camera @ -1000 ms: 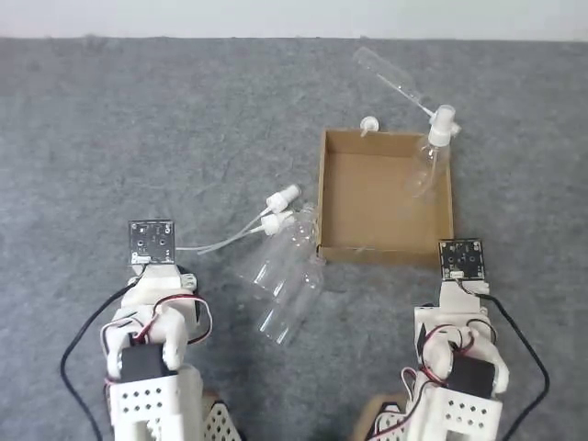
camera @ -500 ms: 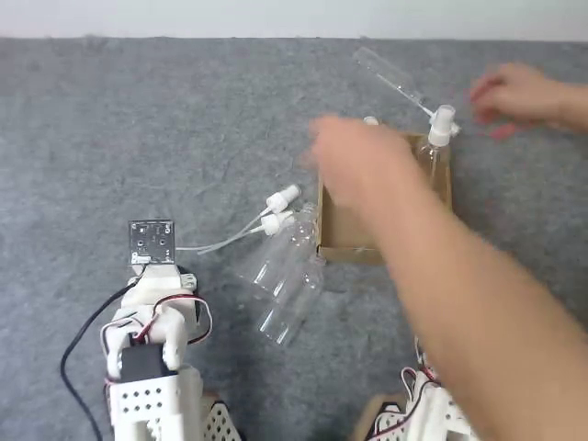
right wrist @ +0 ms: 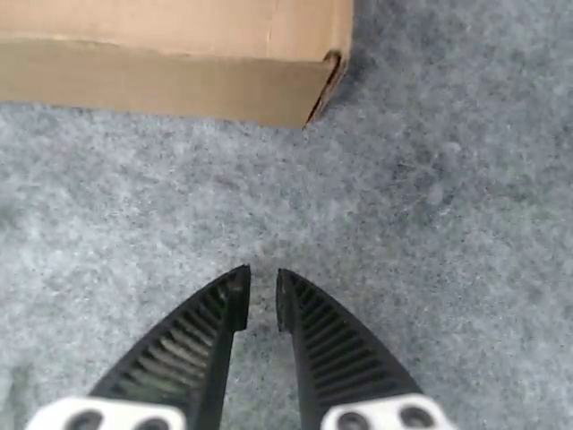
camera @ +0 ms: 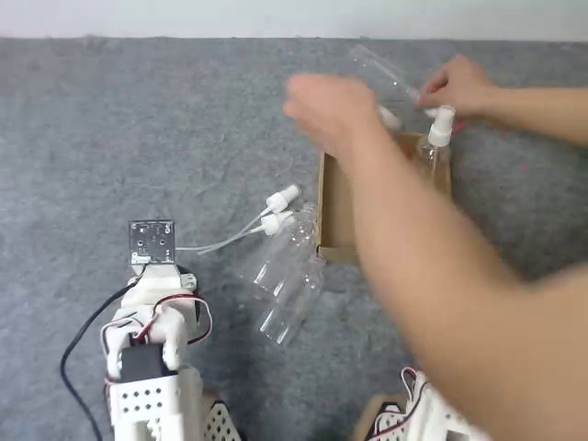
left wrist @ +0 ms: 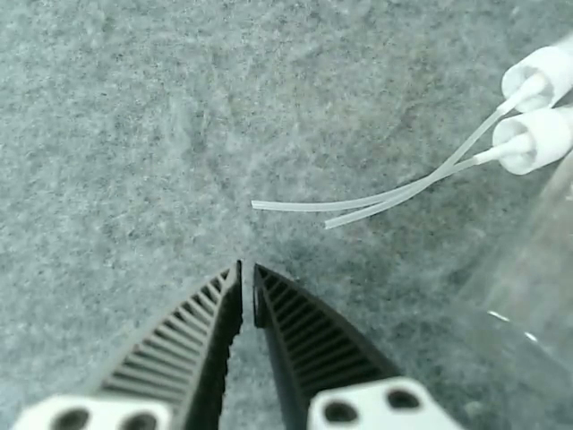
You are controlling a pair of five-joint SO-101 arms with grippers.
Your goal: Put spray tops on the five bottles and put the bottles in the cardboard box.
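Two hands newly arrived over the box, one at the capped bottle on its far corner; left claw and right claw closed, empty; task likely paused.

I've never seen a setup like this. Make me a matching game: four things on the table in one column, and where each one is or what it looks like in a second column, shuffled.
Things
1. cardboard box
2. loose spray tops
3. clear bottles without tops
4. bottle with a spray top

Descriptions
A. lying on the grey mat, left of the box
B. at the box's far right corner, next to a person's hand
C. white, with thin curved tubes
D. brown, partly covered by a person's arm

Pairs: 1-D, 2-C, 3-A, 4-B
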